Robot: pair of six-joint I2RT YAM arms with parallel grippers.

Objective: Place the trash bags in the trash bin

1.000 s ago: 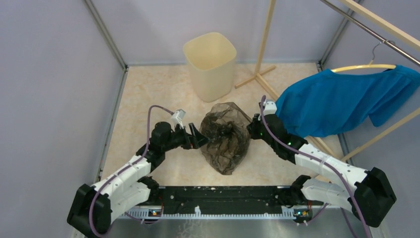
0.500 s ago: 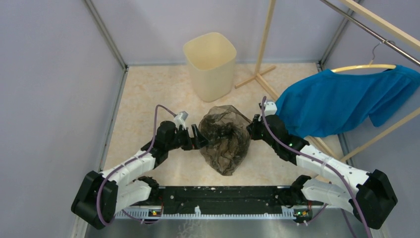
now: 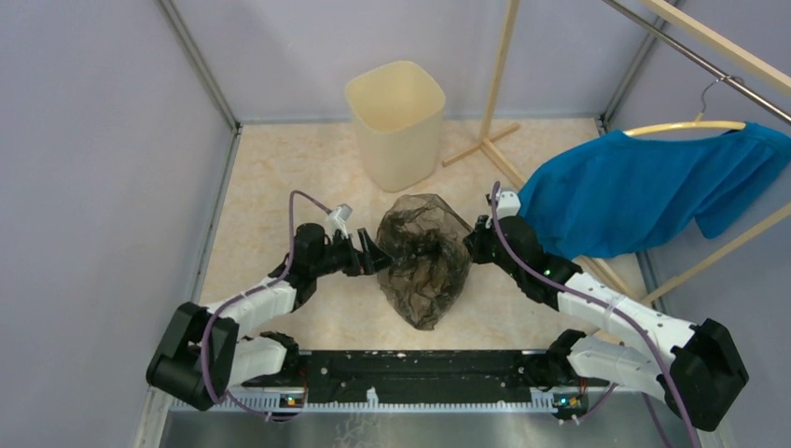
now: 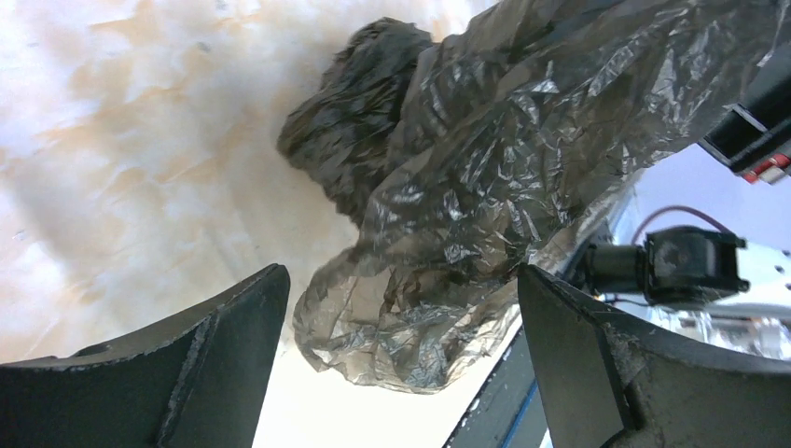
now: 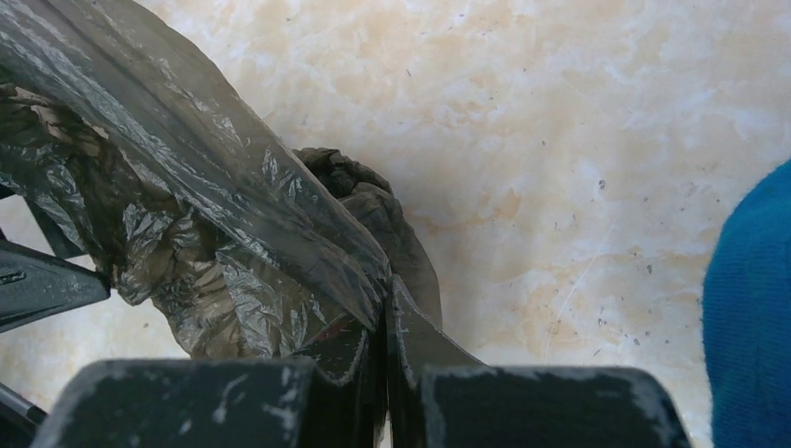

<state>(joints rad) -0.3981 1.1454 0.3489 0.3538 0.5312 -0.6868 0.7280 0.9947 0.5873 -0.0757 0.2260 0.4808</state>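
Observation:
The dark grey-brown, wrinkly trash bag [image 3: 425, 258] hangs between my two grippers above the beige floor; it fills the left wrist view [image 4: 485, 187] and the left of the right wrist view [image 5: 187, 224]. My right gripper [image 3: 473, 243] is shut on the bag's right edge, with plastic pinched between its fingers [image 5: 384, 327]. My left gripper [image 3: 375, 254] is open at the bag's left side, its jaws wide apart [image 4: 401, 308] and holding nothing. The cream-beige trash bin [image 3: 396, 121] stands upright behind the bag, empty as far as I can see.
A blue cloth garment [image 3: 644, 191] hangs on a hanger from a wooden rack at the right, close to my right arm; it shows at the edge of the right wrist view [image 5: 751, 308]. A wooden stand [image 3: 490, 140] is right of the bin. Grey walls enclose the floor.
My left arm has shifted a little and its open gripper stays at the bag's left side. The bag and my right gripper have barely moved.

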